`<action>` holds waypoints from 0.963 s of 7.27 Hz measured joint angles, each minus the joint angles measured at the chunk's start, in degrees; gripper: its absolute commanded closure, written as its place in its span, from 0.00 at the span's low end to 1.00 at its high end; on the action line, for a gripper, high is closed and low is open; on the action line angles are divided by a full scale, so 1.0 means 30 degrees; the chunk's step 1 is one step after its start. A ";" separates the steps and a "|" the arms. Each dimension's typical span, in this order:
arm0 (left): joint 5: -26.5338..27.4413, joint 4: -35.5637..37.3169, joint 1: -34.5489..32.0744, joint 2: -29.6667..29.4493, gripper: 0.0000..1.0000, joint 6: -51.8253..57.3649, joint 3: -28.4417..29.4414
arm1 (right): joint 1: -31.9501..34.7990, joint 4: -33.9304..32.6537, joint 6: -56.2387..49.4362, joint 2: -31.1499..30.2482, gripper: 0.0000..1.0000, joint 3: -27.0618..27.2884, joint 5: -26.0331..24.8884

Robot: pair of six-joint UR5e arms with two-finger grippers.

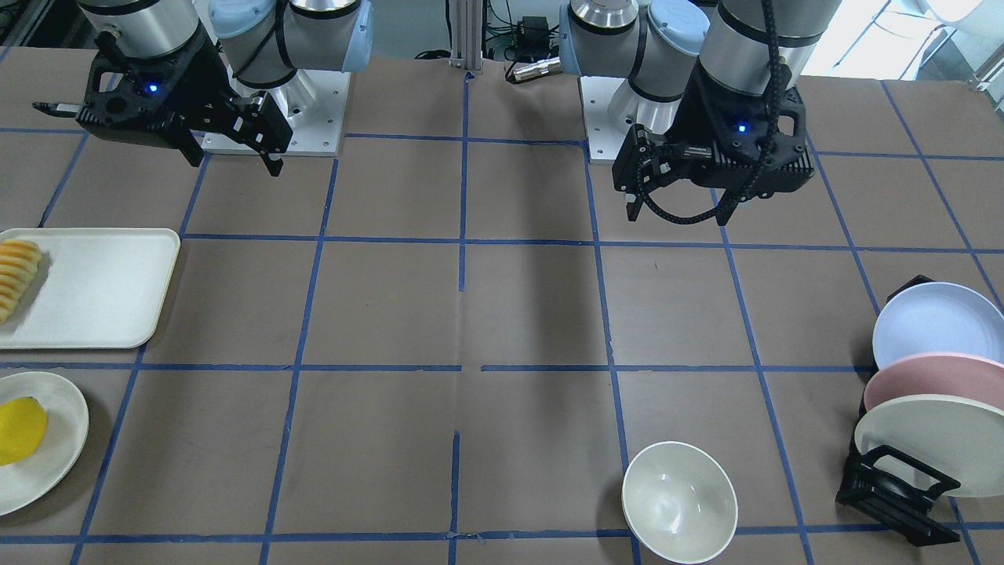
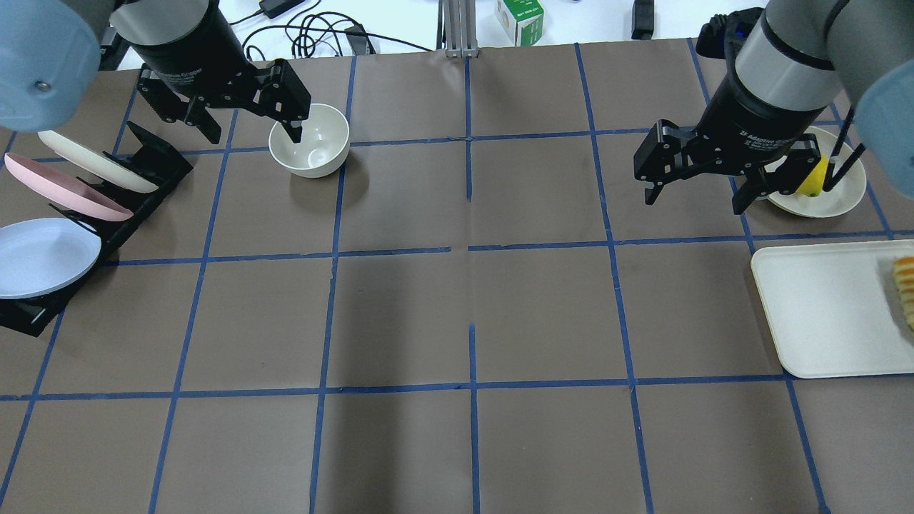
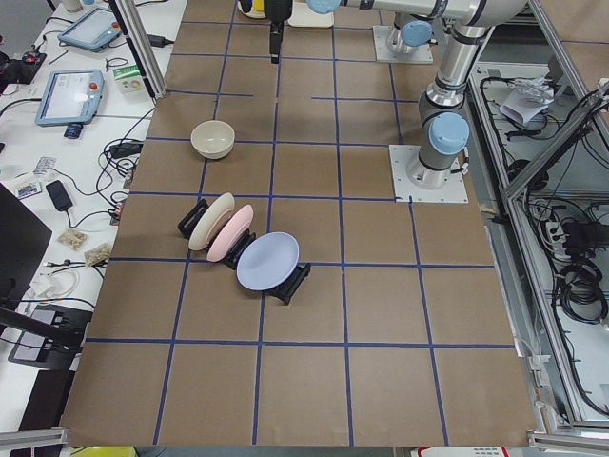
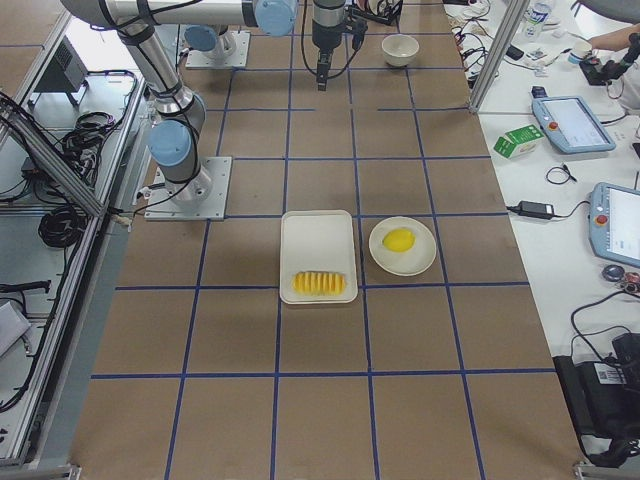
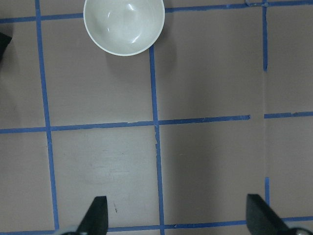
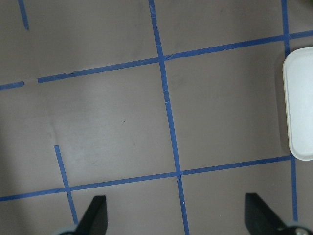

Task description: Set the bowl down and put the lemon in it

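The off-white bowl (image 1: 679,502) stands upright and empty on the brown table; it also shows in the overhead view (image 2: 309,140) and the left wrist view (image 5: 123,24). The yellow lemon (image 1: 20,430) lies on a flat cream plate (image 1: 55,463) at the other end; in the overhead view the lemon (image 2: 814,182) is partly hidden behind my right gripper. My left gripper (image 2: 253,132) is open and empty, held high, beside the bowl in the overhead view. My right gripper (image 2: 692,202) is open and empty, held high, left of the lemon's plate.
A black rack (image 1: 894,490) holds a blue, a pink and a cream plate next to the bowl. A white tray (image 1: 94,290) with a ridged bread roll lies next to the lemon's plate. Blue tape lines grid the table.
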 measured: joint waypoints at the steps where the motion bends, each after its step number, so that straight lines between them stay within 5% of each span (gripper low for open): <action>1: 0.0008 0.0000 -0.0001 0.0000 0.00 0.0000 0.0000 | 0.0000 -0.0019 -0.0020 0.0003 0.00 0.0000 0.0052; 7: -0.0010 0.0001 -0.0002 -0.0005 0.00 0.0000 0.0001 | -0.0170 0.0241 -0.0154 0.0064 0.00 0.0071 -0.0306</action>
